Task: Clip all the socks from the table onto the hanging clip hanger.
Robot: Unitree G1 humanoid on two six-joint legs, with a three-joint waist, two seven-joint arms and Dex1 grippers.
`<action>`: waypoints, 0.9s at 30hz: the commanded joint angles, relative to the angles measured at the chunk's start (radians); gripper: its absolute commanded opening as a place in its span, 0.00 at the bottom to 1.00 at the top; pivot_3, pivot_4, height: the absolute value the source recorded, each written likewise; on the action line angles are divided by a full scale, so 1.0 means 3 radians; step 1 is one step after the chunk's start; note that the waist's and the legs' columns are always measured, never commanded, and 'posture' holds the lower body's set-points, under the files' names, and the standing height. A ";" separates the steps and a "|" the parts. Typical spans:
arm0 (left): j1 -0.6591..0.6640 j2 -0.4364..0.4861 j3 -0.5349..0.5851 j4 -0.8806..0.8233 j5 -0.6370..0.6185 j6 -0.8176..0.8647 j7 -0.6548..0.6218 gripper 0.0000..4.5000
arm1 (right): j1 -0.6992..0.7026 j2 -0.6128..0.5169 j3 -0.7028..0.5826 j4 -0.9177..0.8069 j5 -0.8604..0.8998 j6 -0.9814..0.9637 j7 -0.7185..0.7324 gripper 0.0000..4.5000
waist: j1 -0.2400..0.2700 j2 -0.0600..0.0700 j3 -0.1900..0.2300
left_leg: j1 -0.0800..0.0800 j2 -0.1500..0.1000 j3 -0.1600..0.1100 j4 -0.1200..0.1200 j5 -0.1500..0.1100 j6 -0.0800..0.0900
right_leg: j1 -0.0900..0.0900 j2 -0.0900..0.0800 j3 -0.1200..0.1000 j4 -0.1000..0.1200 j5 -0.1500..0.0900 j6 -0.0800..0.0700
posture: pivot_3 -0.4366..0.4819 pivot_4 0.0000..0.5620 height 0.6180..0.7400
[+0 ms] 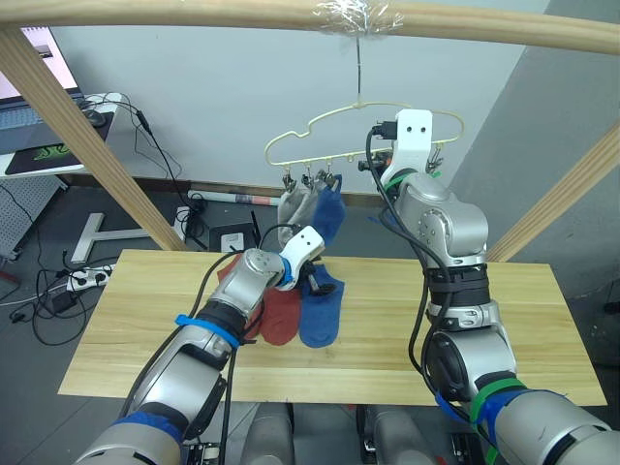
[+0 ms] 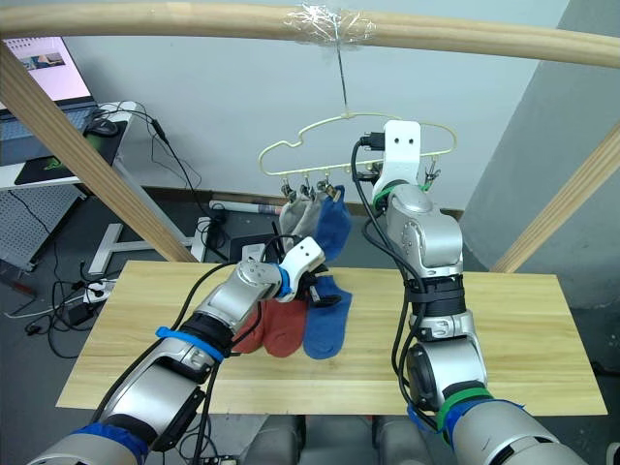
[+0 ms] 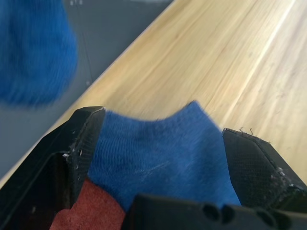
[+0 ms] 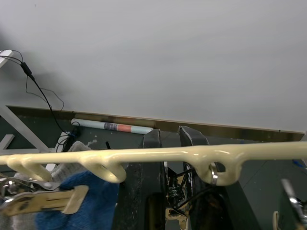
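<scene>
The pale yellow-green clip hanger (image 1: 320, 131) hangs by its hook from the top pole. Two light grey socks (image 1: 295, 205) and one blue sock (image 1: 330, 215) hang from its clips. On the table (image 1: 523, 320) lie a blue sock (image 1: 321, 312), a rust-red sock (image 1: 281, 312) beside it and another rust-red sock (image 1: 228, 276) partly under my left arm. My left gripper (image 3: 163, 123) is open, low over the table, its fingers on either side of the blue sock's cuff (image 3: 158, 153). My right gripper (image 4: 171, 136) is raised behind the hanger's lower bar (image 4: 144, 155), fingers close together on a clip (image 4: 175, 203).
Round wooden poles frame the table: one across the top (image 1: 194, 12), a slanted one at the left (image 1: 87, 145) and another at the right (image 1: 562, 199). A desk with a screen (image 1: 39, 58) and floor cables (image 1: 58, 281) lie beyond the table's far left.
</scene>
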 commanded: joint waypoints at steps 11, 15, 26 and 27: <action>-0.0294 -0.0328 -0.0095 0.0791 0.0397 -0.0217 -0.0150 0.99 | -0.0124 -0.0015 0.0015 -0.0162 0.0028 -0.0023 -0.0033 0.04 | -0.0002 0.0000 0.0000 | 0.0000 0.0000 0.0000 0.0000 0.0000 0.0000 | 0.0000 0.0000 0.0000 0.0000 0.0000 0.0000 | 0.55 0.36 1.00; -0.0304 -0.0335 -0.0087 0.0851 0.0450 -0.0283 -0.0193 0.79 | -0.0119 -0.0022 0.0002 -0.0169 0.0029 -0.0020 -0.0043 0.04 | -0.0004 0.0000 0.0000 | 0.0000 0.0000 0.0000 0.0000 0.0000 0.0000 | 0.0000 0.0000 0.0000 0.0001 0.0000 0.0000 | 0.55 0.36 1.00; -0.0307 -0.0337 -0.0071 0.0897 0.0527 -0.0395 -0.0181 0.06 | -0.0108 -0.0024 -0.0005 -0.0179 0.0027 -0.0015 -0.0051 0.04 | -0.0008 0.0000 0.0000 | 0.0000 0.0000 0.0000 0.0000 0.0000 0.0000 | 0.0001 0.0000 0.0000 0.0001 0.0000 0.0000 | 0.55 0.36 1.00; -0.0307 -0.0338 -0.0067 0.0900 0.0527 -0.0400 -0.0177 0.01 | -0.0107 -0.0023 -0.0007 -0.0180 0.0028 -0.0014 -0.0052 0.04 | -0.0009 0.0000 0.0000 | 0.0000 0.0000 0.0000 0.0000 0.0000 0.0000 | 0.0001 0.0000 0.0000 0.0001 0.0000 0.0000 | 0.55 0.36 1.00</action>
